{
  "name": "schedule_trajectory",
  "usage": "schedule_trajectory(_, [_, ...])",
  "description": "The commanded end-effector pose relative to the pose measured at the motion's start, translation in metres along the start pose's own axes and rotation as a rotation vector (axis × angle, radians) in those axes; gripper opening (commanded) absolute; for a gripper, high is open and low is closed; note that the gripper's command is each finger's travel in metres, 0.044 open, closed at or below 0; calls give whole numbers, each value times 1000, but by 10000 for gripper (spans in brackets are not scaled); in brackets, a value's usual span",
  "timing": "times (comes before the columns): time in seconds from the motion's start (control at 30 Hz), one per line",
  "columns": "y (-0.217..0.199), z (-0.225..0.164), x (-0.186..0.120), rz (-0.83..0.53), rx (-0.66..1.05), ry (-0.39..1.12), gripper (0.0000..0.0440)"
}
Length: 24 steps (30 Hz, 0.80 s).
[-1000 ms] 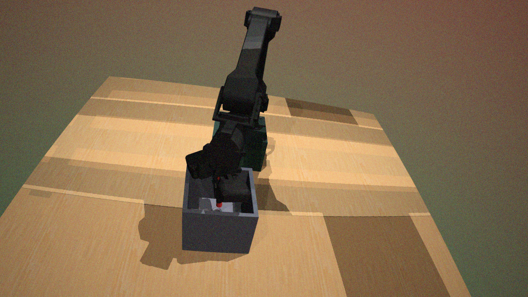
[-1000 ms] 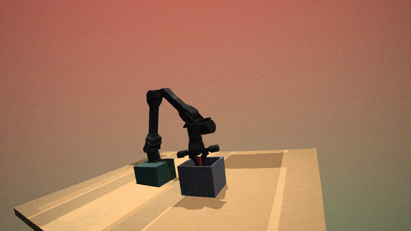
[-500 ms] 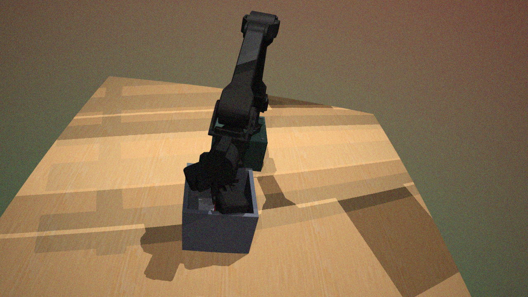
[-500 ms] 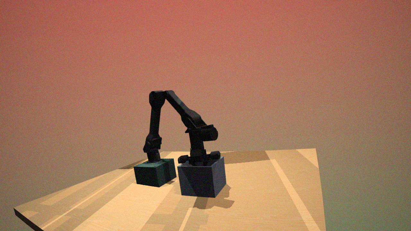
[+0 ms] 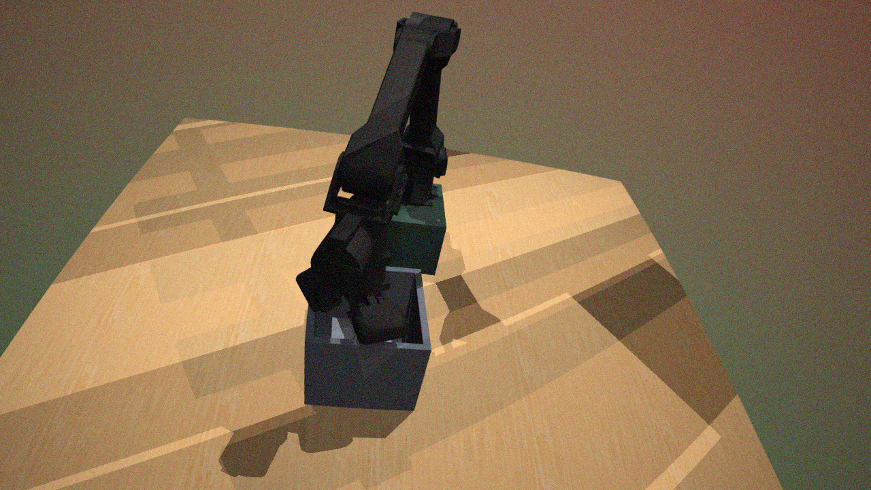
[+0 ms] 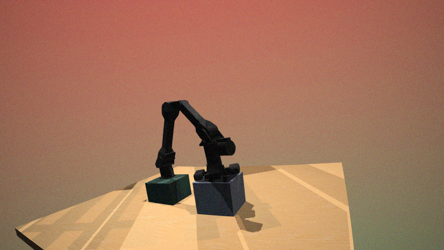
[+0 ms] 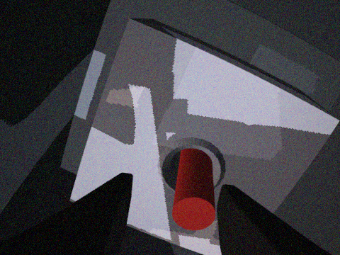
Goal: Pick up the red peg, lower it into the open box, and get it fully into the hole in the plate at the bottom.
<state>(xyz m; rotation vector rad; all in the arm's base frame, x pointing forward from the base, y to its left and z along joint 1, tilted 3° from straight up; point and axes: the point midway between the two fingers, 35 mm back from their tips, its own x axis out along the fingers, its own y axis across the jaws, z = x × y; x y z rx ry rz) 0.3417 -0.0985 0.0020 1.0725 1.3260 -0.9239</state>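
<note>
Fingers stand parted, released, the red peg [image 7: 194, 191] between their tips, close to one and apart from the other. Its far end is in the plate's [image 7: 219, 92] hole [image 7: 170, 170], inside the box [image 5: 365, 374] [image 6: 214, 199] [image 7: 301, 46]; its long axis runs toward the gripper [image 7: 175, 205], perhaps leaning slightly.
</note>
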Motion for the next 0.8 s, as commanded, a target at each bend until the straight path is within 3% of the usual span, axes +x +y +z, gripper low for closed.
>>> schedule_trajectory(0.0, [1, 2, -2, 13, 3, 44, 167])
schedule_trajectory(0.77, [-1, 20, -20, 35, 63, 132, 240])
